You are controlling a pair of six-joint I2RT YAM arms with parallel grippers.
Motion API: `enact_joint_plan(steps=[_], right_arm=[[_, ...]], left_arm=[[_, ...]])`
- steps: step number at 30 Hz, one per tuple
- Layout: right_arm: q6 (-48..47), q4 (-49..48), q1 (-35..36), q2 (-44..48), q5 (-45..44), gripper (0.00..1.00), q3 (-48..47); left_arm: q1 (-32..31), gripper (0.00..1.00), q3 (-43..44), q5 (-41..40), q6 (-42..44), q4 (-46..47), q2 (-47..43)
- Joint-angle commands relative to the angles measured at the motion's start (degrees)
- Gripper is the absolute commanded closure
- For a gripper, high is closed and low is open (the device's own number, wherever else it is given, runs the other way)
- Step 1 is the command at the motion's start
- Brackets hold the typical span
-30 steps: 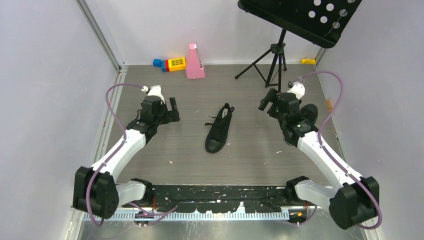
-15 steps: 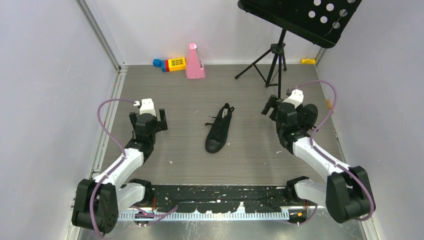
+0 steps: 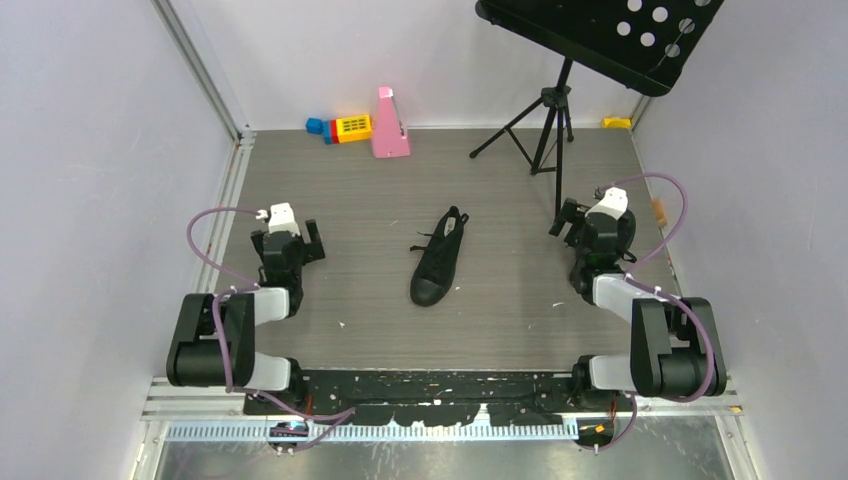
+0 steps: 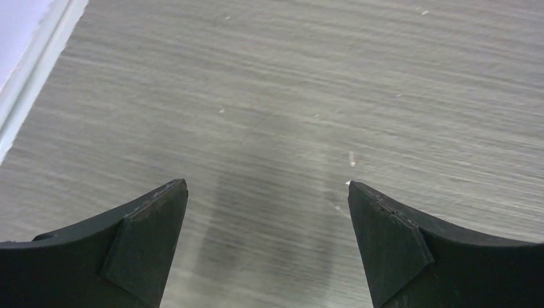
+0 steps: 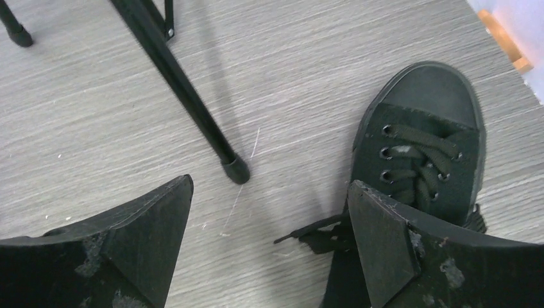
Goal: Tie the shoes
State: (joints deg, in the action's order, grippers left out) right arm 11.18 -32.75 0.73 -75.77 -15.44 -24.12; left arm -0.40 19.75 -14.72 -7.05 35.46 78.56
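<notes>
Right wrist reveals second sneaker point(image 5: 420, 144), obscured from above.

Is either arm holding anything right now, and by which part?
Nothing is held. The left gripper is open over the table; the right gripper is open beside a black sneaker, not gripping it.

I have both arms folded back tight, forearms doubled over the upper links, one well to each side of the middle sneaker point(image 3: 437, 262). My left gripper point(image 4: 266, 192) sits left of it, jaws spread wide, gripping nothing. My right gripper point(image 5: 269, 186), right of it, is equally wide and unloaded.
</notes>
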Motion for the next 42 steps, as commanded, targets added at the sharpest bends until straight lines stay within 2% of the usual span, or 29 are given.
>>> enact_joint_plan(steps=[1, 2, 3, 4, 5, 7, 9, 11, 13, 16, 17, 20, 24, 26, 27, 42], right_arm=[[-2.1, -8.7, -3.1, -0.7, 4.8, 0.04, -1.5], [-1.9, -12.5, -3.3, -1.1, 6.1, 0.04, -0.2], [-1.9, -12.8, -3.4, -1.2, 6.3, 0.04, -0.3], [-1.9, -10.2, -3.6, -1.1, 5.7, 0.04, -1.1], [-2.1, -6.8, -3.6, -0.6, 4.9, 0.04, -2.2], [-2.0, -1.9, -3.6, 0.6, 5.7, 0.04, -2.0], [-1.4, -7.7, -3.6, -1.1, 4.2, 0.04, 1.8], [-1.1, -14.6, -3.6, -6.6, 3.0, 0.04, 3.5], [-1.5, -16.9, -3.6, -11.6, 3.6, 0.04, 2.0], [-1.3, -21.4, -3.6, -13.3, 3.1, 0.03, 3.7], [-1.4, -20.9, -3.6, -13.1, 3.0, 0.04, 3.6], [-1.3, -21.3, -3.6, -13.2, 3.0, 0.19, 3.7], [-1.4, -21.4, -3.5, -13.2, 3.0, 0.24, 3.8], [-1.5, -21.5, -3.4, -13.1, 3.0, 0.05, 3.9], [-1.7, -21.6, -3.2, -13.1, 2.7, 0.03, 4.0], [-2.3, -21.3, -2.9, -13.2, 3.4, 0.02, 3.7]], left_arm=[[0.1, 0.01, -2.4, 8.1, 0.3, 21.5, 7.3], [0.1, 0.04, -1.4, 12.0, 1.7, 24.4, 11.0], [0.1, 0.07, 0.1, 16.1, 3.2, 22.3, 11.1], [0.1, 0.08, 1.8, 17.2, 4.0, 14.6, 8.7], [0.1, 0.08, 2.4, 15.8, 3.8, 13.7, 8.4], [0.1, 0.09, 0.6, 15.2, 3.5, 20.6, 10.7], [0.1, 0.01, 1.2, 15.4, 3.6, 16.3, 9.1], [0.1, 0.00, 0.9, 17.0, 4.5, 18.8, 10.0], [0.1, 0.00, 2.0, 18.8, 5.3, 15.9, 9.9], [0.1, 0.00, 1.6, 18.6, 5.2, 17.2, 10.1], [0.1, 0.00, 1.6, 18.5, 5.1, 17.2, 10.0], [0.1, 0.00, 1.8, 18.7, 4.9, 16.6, 9.9], [0.1, 0.00, 1.8, 18.6, 4.9, 16.7, 10.0], [0.1, 0.00, 1.8, 18.6, 4.9, 16.7, 10.0], [0.1, 0.00, 1.8, 18.6, 4.9, 16.8, 10.0], [0.1, 0.00, 1.9, 18.5, 4.9, 16.8, 10.1]])
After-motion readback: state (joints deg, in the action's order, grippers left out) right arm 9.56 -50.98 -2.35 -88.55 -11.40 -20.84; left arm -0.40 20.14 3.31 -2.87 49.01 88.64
